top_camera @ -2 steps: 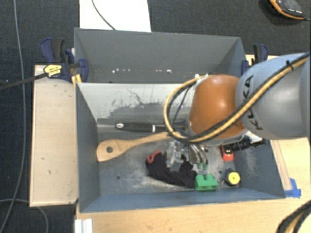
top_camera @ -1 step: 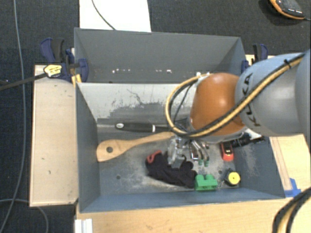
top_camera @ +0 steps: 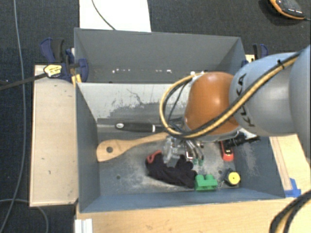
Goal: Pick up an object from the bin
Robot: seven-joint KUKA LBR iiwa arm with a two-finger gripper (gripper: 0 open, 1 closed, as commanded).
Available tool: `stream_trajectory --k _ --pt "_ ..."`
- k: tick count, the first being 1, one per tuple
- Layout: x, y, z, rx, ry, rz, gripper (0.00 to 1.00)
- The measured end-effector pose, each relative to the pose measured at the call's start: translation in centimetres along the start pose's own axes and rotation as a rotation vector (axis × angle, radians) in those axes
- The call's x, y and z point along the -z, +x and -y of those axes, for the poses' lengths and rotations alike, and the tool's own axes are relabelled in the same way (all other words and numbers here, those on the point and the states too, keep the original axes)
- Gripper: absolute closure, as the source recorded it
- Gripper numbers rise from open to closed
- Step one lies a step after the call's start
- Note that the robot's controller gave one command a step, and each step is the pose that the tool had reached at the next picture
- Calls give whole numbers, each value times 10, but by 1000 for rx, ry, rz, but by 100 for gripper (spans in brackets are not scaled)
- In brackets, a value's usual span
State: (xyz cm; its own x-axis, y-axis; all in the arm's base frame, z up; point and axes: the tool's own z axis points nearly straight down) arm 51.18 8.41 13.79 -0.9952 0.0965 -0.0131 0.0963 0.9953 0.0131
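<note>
Gripper (top_camera: 182, 155) is down low in the bin (top_camera: 87, 144), roughly mid-floor, on the arm (top_camera: 272, 96) that comes in from 3 o'clock. There's a big orange cover (top_camera: 211, 103) on the wrist with a yellow-black cable (top_camera: 167, 106) looped round it, and that lot hides a fair bit of the tool. Honestly can't tell whether the gripper is open or closed, it's just a cluster of metal bits from this angle. I don't see anything clamped in it either.

Right under it, at 6 going toward 7 o'clock, there's a black cloth (top_camera: 170, 173) crumpled into a lump on the floor. The gripper tip sits at the cloth's top edge. Touching or just above, I can't say. A small red bit (top_camera: 154, 157) pokes out at the cloth's 10 o'clock corner.

Other stuff:
- Wooden spoon (top_camera: 131, 143), bowl out at 9 o'clock near the wall, handle running in and ending just beside the gripper.
- Black-handled tool (top_camera: 138, 127) lying flat at 10 o'clock, just past the spoon.
- Green block (top_camera: 206, 182) at 5 o'clock, right against the cloth's end.
- Yellow round thing (top_camera: 233, 179) near the block, at its 3 o'clock.
- Red-orange piece (top_camera: 227, 153) at 3 o'clock from the gripper, partly tucked under the arm.
</note>
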Motion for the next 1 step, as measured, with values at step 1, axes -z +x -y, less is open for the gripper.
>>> stream_trajectory --k 1 --pt "-45 3 -15 -18 1 -1 100"
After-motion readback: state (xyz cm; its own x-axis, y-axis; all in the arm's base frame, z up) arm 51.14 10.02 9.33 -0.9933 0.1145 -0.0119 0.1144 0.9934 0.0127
